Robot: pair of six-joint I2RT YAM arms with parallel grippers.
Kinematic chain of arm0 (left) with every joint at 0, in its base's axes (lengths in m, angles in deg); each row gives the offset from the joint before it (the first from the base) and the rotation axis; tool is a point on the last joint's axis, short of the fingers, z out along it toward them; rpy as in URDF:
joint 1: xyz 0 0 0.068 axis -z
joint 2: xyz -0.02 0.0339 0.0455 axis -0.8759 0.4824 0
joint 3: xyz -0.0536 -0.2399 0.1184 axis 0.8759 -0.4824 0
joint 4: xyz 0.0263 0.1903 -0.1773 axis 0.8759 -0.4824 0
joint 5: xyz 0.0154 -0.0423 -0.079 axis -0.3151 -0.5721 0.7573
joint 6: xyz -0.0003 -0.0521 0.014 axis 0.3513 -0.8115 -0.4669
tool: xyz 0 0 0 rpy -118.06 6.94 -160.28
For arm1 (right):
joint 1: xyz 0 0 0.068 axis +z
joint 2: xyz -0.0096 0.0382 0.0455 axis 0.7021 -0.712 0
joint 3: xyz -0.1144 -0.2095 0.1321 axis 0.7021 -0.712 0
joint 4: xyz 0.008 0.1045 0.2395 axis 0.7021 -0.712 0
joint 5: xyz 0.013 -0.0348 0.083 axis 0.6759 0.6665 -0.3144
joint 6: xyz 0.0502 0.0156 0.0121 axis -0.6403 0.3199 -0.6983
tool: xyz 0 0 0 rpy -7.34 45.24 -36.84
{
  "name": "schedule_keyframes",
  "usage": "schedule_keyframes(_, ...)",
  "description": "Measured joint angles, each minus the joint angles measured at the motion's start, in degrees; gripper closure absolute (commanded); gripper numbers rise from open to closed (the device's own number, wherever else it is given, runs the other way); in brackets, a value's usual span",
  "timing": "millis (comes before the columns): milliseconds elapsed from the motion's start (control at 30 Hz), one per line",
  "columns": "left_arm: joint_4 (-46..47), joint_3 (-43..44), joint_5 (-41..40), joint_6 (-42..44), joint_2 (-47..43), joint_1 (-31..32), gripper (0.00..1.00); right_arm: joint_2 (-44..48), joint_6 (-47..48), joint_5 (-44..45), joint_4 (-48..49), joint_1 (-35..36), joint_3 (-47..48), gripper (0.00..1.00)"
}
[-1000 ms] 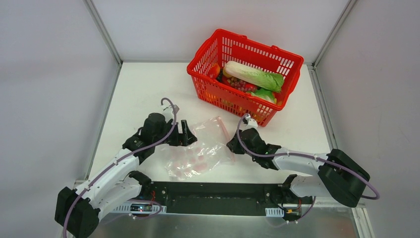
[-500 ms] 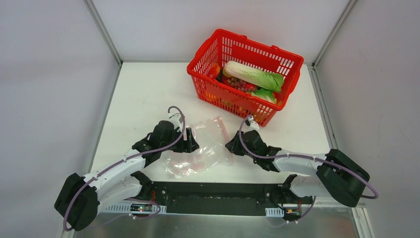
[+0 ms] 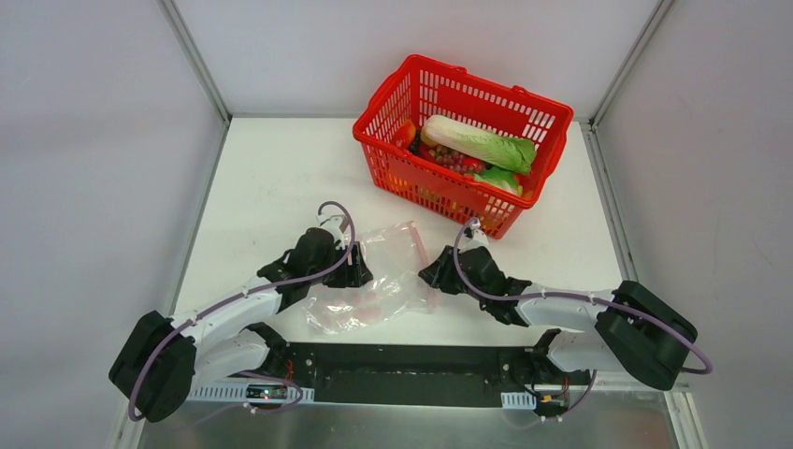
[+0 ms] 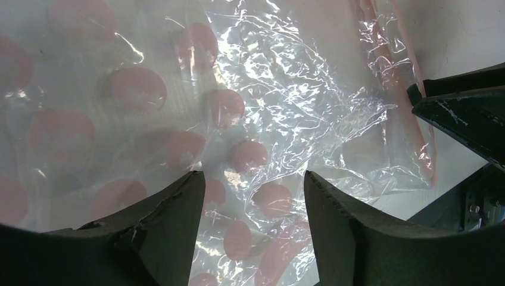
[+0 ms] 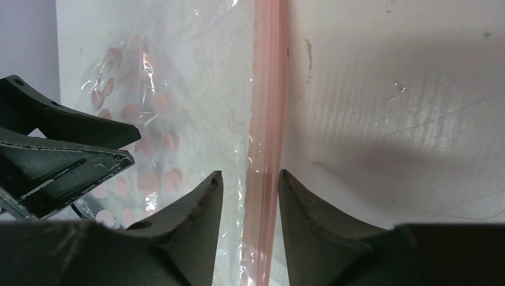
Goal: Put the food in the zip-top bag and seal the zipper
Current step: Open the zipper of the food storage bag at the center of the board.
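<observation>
In the top view the basket (image 3: 552,117) contents are only partly seen. The pieces under the cabbage (image 3: 477,142) are covered by it and by the red wall, and are too small to be named. The zip-top bag (image 4: 268,89) is cut off on three sides of the left wrist view. The zipper (image 5: 266,119) is clipped at top and bottom of the right wrist view. Contact with the right gripper (image 5: 249,173) cannot be told, its finger bases lost at the lower edge.

White-and-black arms (image 3: 223,325), looping purple cables (image 3: 561,293)
</observation>
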Motion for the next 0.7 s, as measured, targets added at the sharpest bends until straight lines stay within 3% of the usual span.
schedule_keyframes(167, 0.2, 0.0, 0.0, 0.0, 1.4, 0.0, 0.39, 0.1, -1.8, 0.2, 3.2, -0.2, -0.9, 0.9)
schedule_keyframes(267, 0.5, 0.0, 0.0, 0.0, 2.4, 0.0, 0.39, 0.7, -2.8, 0.2, 4.6, -0.5, -2.2, 1.0)
schedule_keyframes(700, 3.0, 0.7, 1.6, 0.0, 3.6, 0.0, 0.34, 2.3, 0.9, -8.7, 15.2, -0.8, -6.1, 1.0)
